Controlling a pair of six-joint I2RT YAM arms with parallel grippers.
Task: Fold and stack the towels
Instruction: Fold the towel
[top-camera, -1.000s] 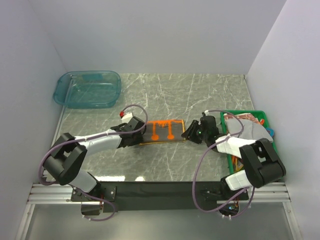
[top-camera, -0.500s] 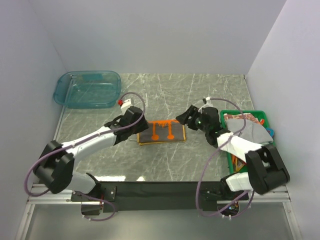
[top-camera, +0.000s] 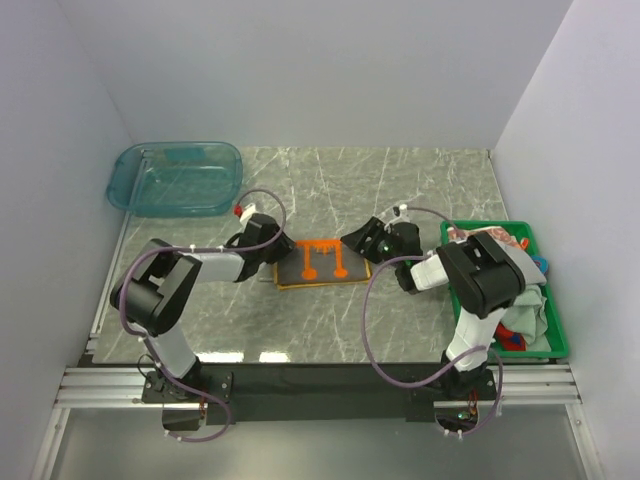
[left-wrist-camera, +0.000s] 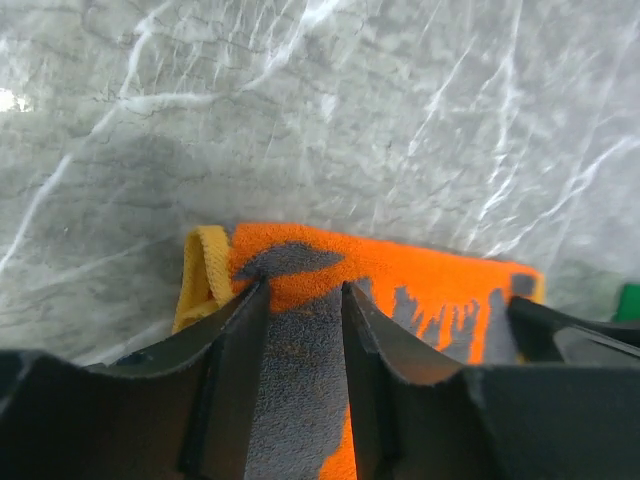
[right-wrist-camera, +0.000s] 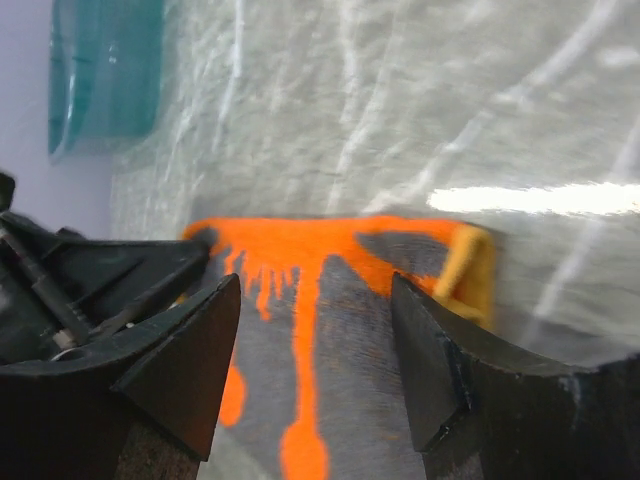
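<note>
One towel (top-camera: 322, 263), grey-brown with orange drip lines and a yellow hem, lies folded flat on the marble table (top-camera: 400, 190). My left gripper (top-camera: 274, 250) hovers over its left end; in the left wrist view the gripper (left-wrist-camera: 305, 290) is open, its fingers straddling the towel (left-wrist-camera: 420, 280) surface with nothing pinched. My right gripper (top-camera: 360, 246) is over the towel's right end; in the right wrist view the gripper (right-wrist-camera: 315, 285) stands wide open above the towel (right-wrist-camera: 330, 240). More towels (top-camera: 505, 265), pale grey, red patterned and pale green, are heaped in the green crate (top-camera: 556, 330).
A clear teal tub (top-camera: 176, 178) sits at the far left corner, also visible as the tub (right-wrist-camera: 105, 70) in the right wrist view. The green crate stands against the right wall. Both arms reach inward low over the table's middle.
Both grippers shifted toward the towel's far edge, and the right one opened wider. The right arm's elbow swung inward and toward the far side. The towel stayed put.
</note>
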